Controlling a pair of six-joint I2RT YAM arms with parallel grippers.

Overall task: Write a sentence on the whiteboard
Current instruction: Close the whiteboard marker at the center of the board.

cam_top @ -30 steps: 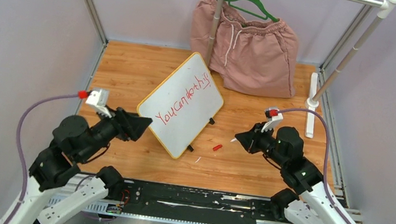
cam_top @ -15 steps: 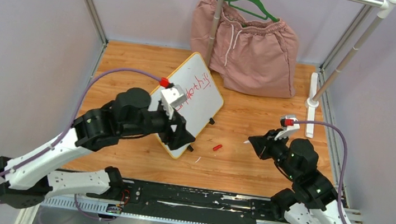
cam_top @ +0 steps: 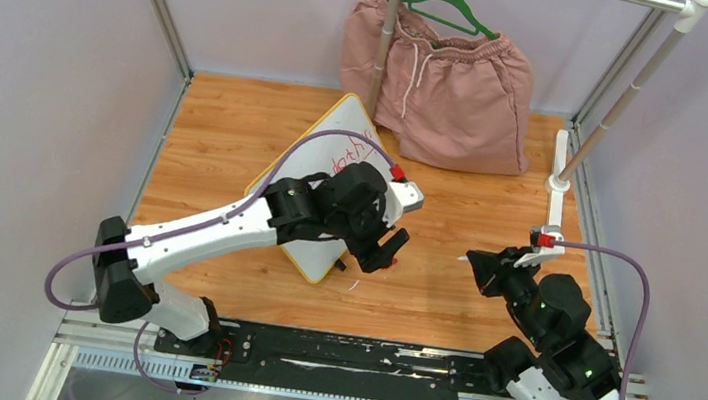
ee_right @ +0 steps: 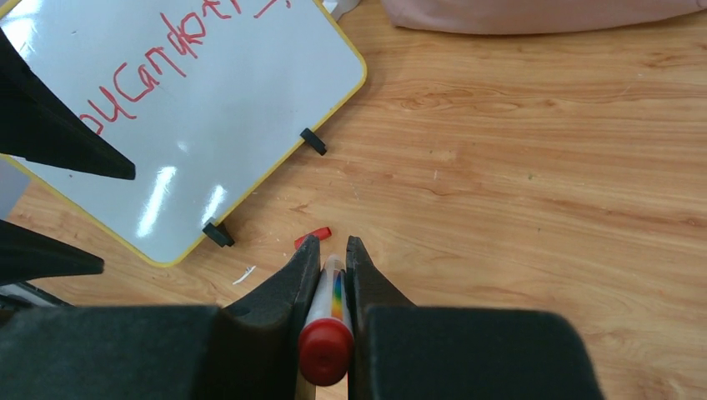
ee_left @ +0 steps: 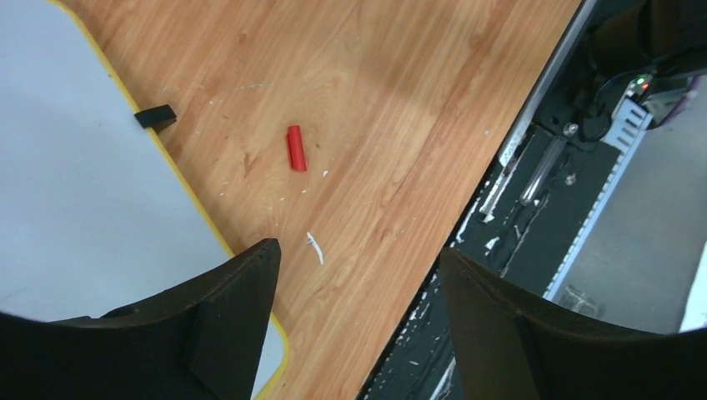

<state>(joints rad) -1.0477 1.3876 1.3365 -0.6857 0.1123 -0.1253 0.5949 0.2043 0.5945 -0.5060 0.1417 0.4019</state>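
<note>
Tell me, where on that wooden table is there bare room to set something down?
Bare wood lies left of the whiteboard, to the frame rail, and on the right between the whiteboard, the pink shorts and the right tool gripping a marker. Crowded: the whiteboard's near corner, where the left tool hangs over a red cap and white scraps.

L arm (cam_top: 226, 224) hides most of sentence (cam_top: 353, 157), top view.
</note>
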